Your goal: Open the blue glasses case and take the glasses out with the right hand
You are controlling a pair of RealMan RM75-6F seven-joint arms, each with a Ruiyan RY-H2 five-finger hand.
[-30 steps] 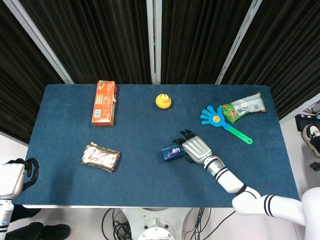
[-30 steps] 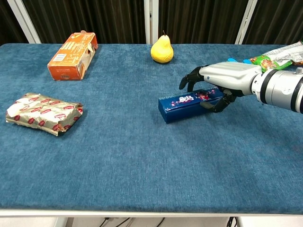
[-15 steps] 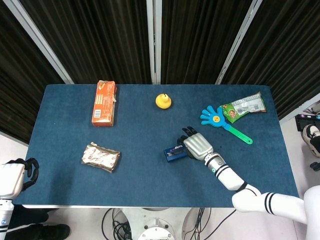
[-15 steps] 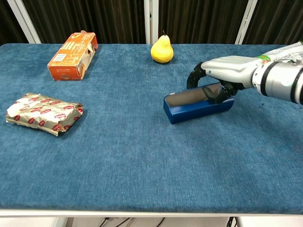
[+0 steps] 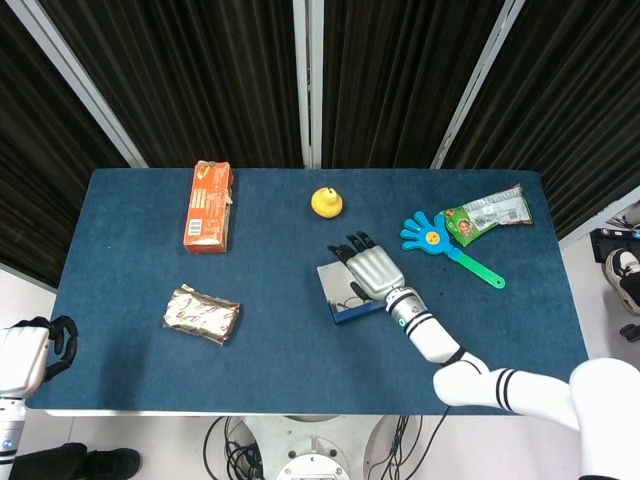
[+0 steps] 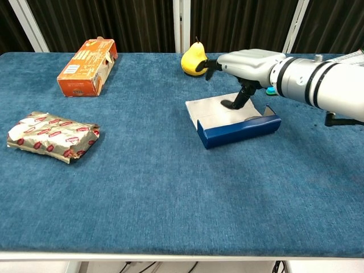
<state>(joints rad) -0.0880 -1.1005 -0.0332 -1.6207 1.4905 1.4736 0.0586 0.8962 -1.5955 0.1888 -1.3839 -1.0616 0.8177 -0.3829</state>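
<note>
The blue glasses case [image 5: 357, 315] [image 6: 239, 132] lies open on the blue table right of centre, its lid [image 6: 211, 108] laid back flat with the pale grey lining up. My right hand [image 5: 368, 270] [image 6: 250, 61] hovers over the lid with its fingers stretched out, and one dark fingertip [image 6: 234, 103] touches the lining. It holds nothing. The hand and the case's front wall hide the inside, so I cannot make out the glasses. My left hand [image 5: 25, 355] hangs off the table's near left corner, empty, fingers loosely curved.
A yellow pear [image 5: 325, 202] [image 6: 194, 58] stands just behind the case. An orange box [image 5: 208, 205] [image 6: 88, 67] and a foil packet [image 5: 202, 313] [image 6: 52, 136] lie at the left. A blue hand clapper [image 5: 440, 240] and a snack bag [image 5: 488, 212] lie at the far right.
The right hand swung the case's lid up and back until it lay flat, then moved over it toward the pear. The case shifted slightly. The left hand stayed still.
</note>
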